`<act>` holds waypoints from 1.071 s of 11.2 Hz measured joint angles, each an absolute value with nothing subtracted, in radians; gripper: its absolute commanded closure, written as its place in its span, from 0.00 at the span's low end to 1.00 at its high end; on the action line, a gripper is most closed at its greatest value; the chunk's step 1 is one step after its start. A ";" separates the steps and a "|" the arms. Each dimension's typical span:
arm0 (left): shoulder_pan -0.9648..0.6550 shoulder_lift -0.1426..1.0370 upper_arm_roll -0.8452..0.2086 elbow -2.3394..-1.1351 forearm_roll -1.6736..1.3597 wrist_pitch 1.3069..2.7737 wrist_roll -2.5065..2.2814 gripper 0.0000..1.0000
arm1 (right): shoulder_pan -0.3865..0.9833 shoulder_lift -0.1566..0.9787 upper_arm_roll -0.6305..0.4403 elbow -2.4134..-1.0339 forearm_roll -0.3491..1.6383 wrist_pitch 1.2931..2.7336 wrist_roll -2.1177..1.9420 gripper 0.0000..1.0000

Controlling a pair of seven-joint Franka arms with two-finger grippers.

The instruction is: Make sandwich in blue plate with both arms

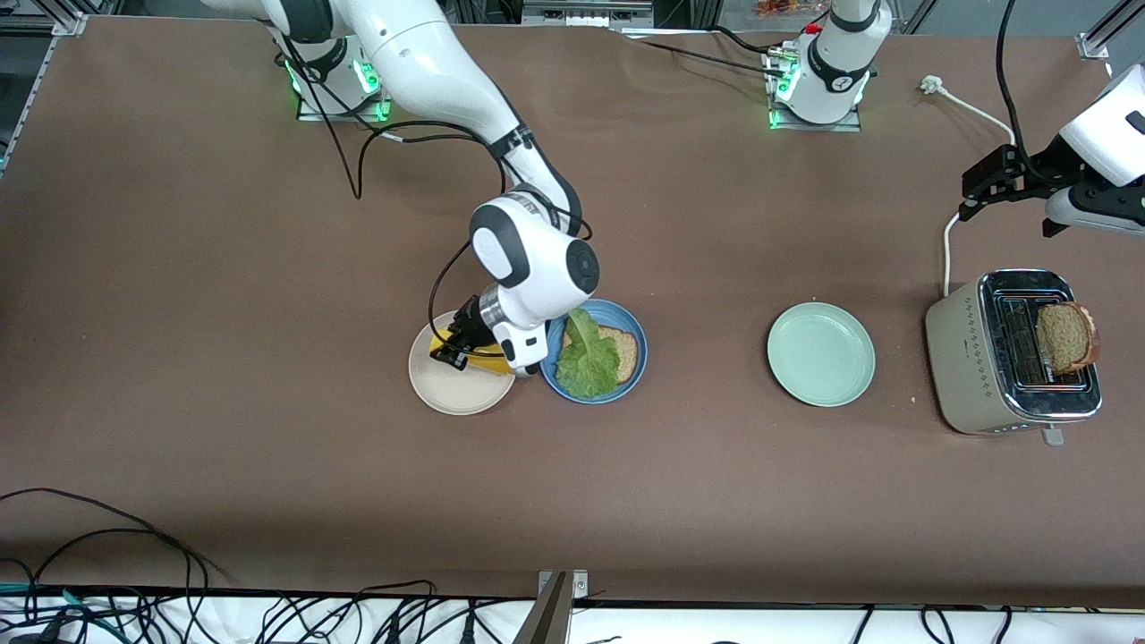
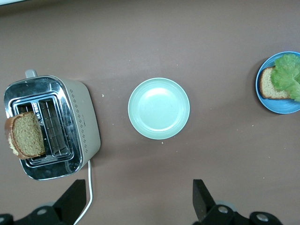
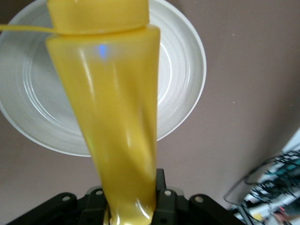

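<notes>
On the blue plate, near the middle of the table, one slice of brown bread lies flat with a crinkly lettuce leaf draped over most of it. Just beside that plate, toward the right arm's end of the table, sits a beige-white plate. The right gripper hangs over the beige-white plate, its jaws pinching a yellow squeeze bottle. From the front camera only a yellow sliver shows under the wrist; the right wrist view makes the grip plain, with the bottle sticking out from between the black fingers, above the plate.

Toward the left arm's end of the table stands a silver-topped toaster, with a second slice of bread sticking up out of one slot. A pale green plate lies between the toaster and the blue plate. The left gripper waits in the air over the bare table near the toaster, jaws spread wide. The left wrist view shows both its fingers standing well apart, and below them the toaster, the risen bread, the green plate and part of the blue plate.
</notes>
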State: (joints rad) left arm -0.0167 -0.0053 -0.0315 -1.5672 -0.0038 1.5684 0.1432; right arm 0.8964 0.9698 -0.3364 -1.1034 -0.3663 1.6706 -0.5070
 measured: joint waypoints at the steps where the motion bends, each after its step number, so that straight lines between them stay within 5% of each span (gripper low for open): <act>1: -0.017 -0.005 -0.031 -1.567 -0.004 1.568 0.143 0.00 | 0.831 0.942 -0.272 -1.103 -0.367 1.675 -0.508 1.00; 5: -0.016 -0.005 -0.031 -1.567 -0.004 1.568 0.143 0.00 | 0.542 0.823 -0.042 -1.113 -0.223 1.709 -0.594 1.00; 12: -0.016 -0.005 -0.031 -1.567 -0.004 1.568 0.143 0.00 | 0.279 0.788 0.050 -1.125 0.173 1.724 -0.920 1.00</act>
